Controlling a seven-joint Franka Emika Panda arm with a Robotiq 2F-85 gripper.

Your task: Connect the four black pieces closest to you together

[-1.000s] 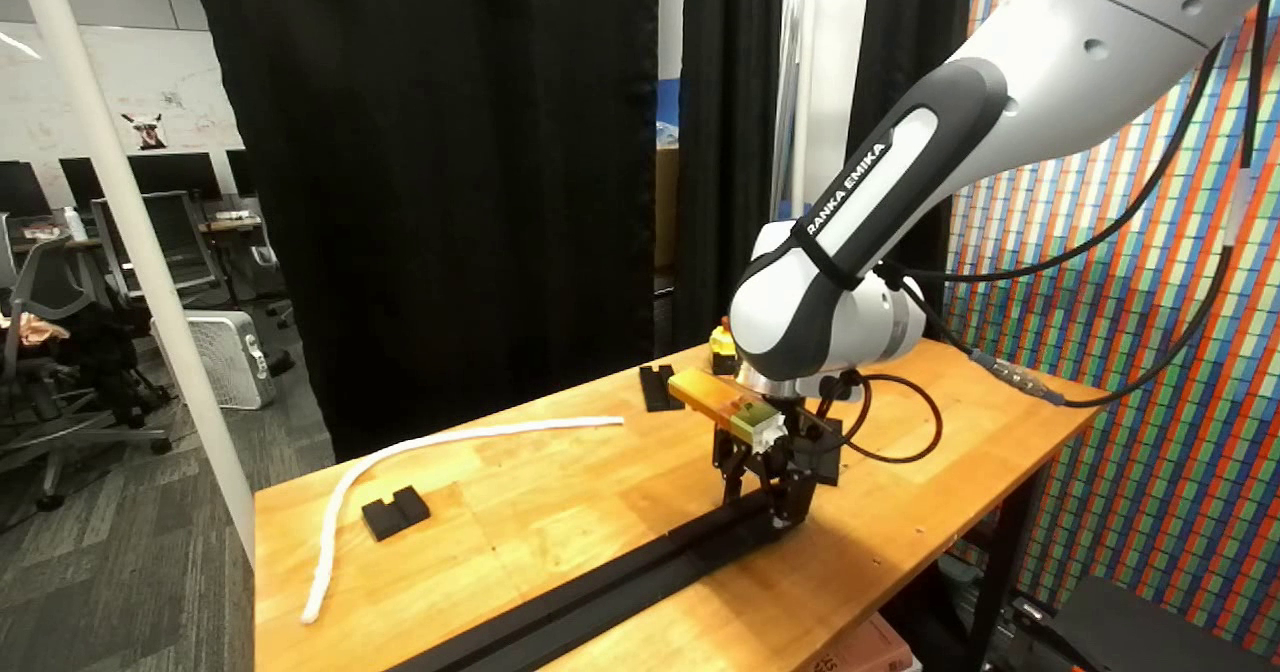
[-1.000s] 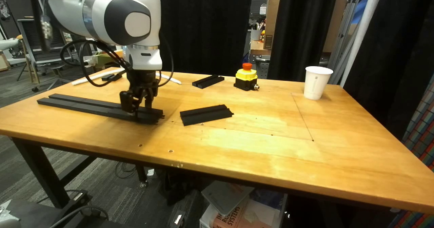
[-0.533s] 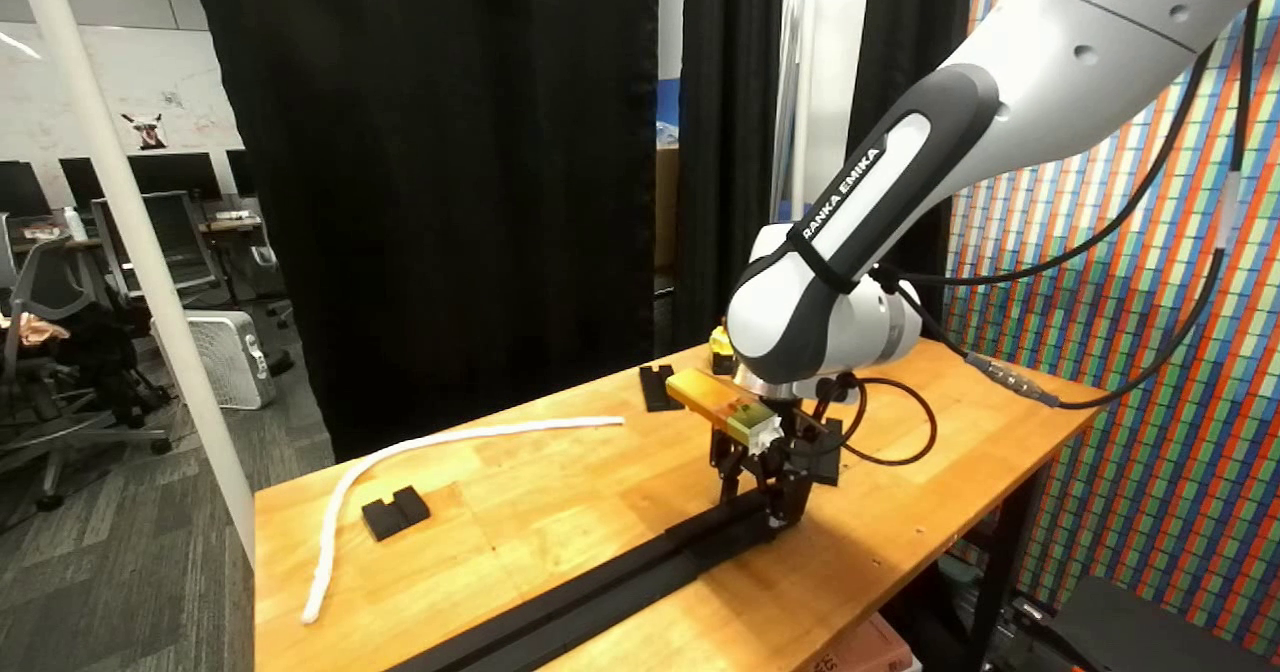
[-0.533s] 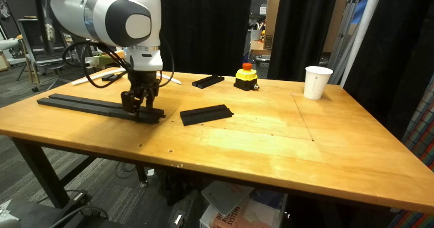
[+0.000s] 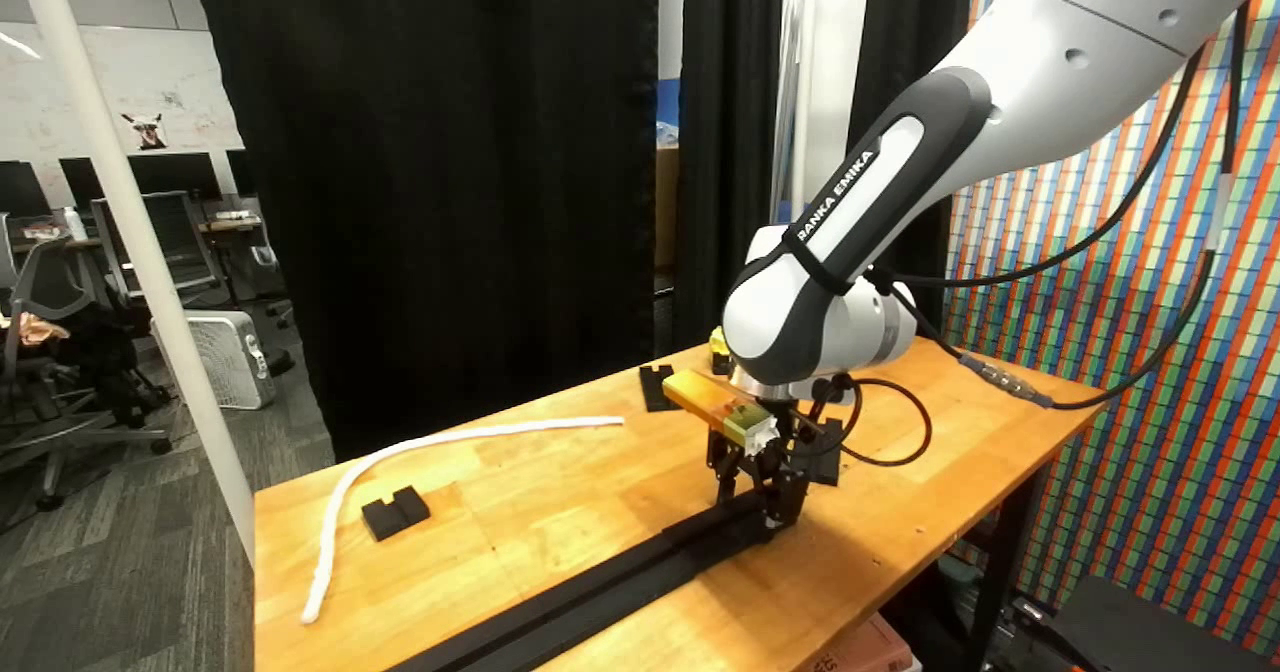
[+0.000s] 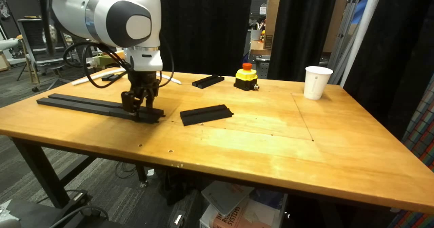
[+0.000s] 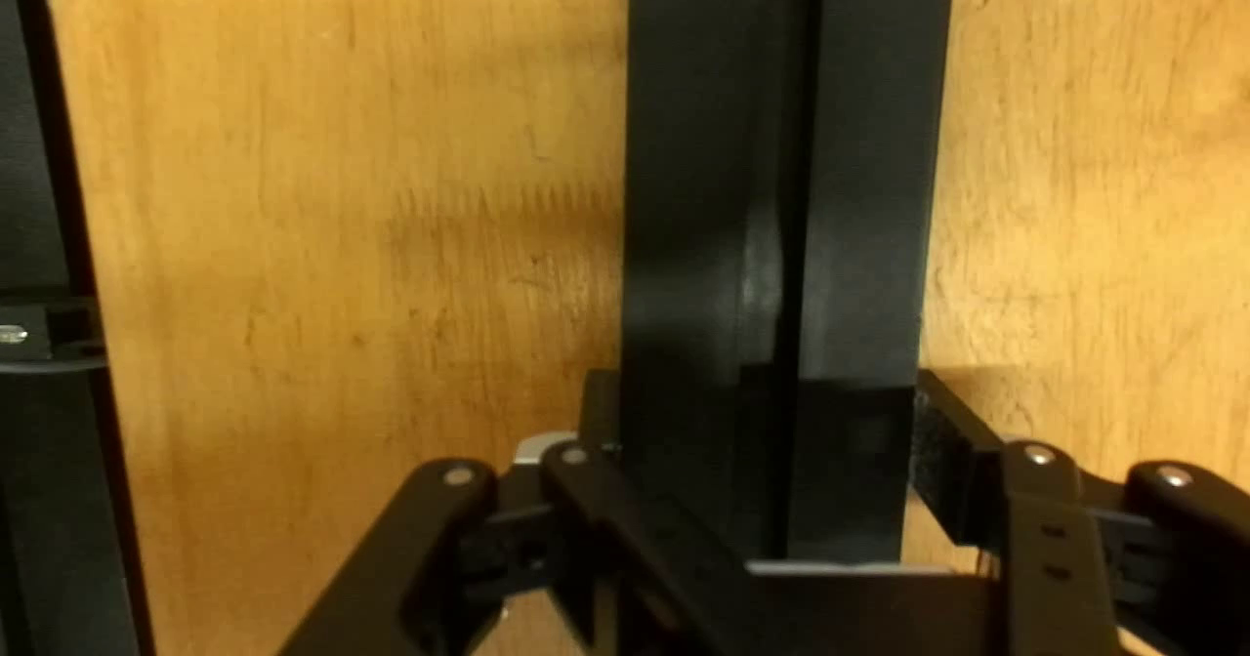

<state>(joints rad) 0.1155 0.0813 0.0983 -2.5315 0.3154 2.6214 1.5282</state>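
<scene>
White letters (image 5: 836,196) on the arm (image 5: 1045,102) say "RANKA EMIKA". The gripper (image 7: 770,431) squeezes both sides of a black bar (image 7: 693,217) on the table (image 6: 271,160). Wood (image 6: 112,133) shows between the bar and near edge (image 6: 217,175).

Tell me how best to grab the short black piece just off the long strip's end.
Probably from straight above, across its middle, squeezing the two long sides: the short black piece lies flat, longer than wide, with a groove running lengthwise.

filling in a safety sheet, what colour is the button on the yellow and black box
The button is red; it shows best in an exterior view.
</scene>
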